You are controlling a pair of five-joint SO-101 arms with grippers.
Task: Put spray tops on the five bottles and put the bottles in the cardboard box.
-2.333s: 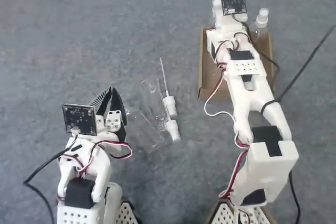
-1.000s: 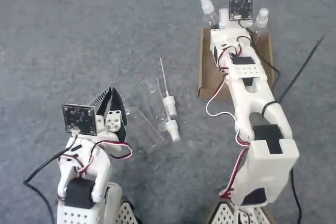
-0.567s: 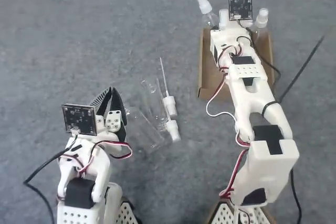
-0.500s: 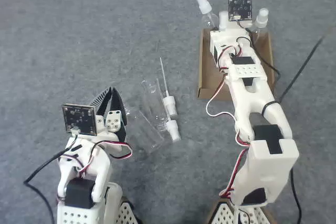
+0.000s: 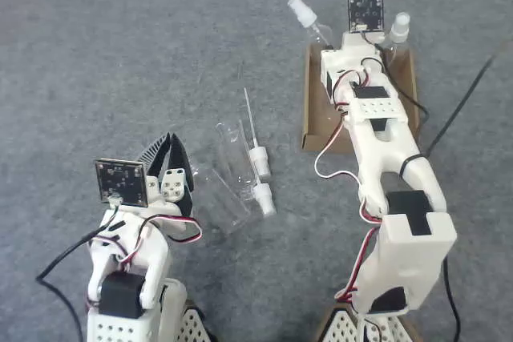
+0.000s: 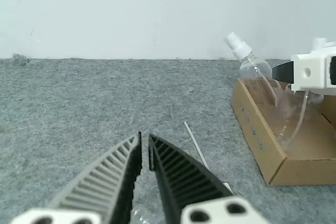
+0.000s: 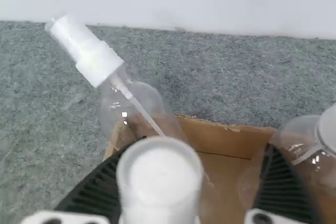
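My left gripper [image 6: 144, 139] sits closed and empty, well short of the cardboard box [image 5: 311, 118]. Loose spray tops [image 5: 260, 162] and bare bottles [image 5: 220, 194] lie between on open carpet. My right gripper [image 7: 206, 145] spreads wide inside the box around a capped bottle [image 7: 160, 171]. Another bottle [image 5: 309, 22] tilts over the box's far edge.
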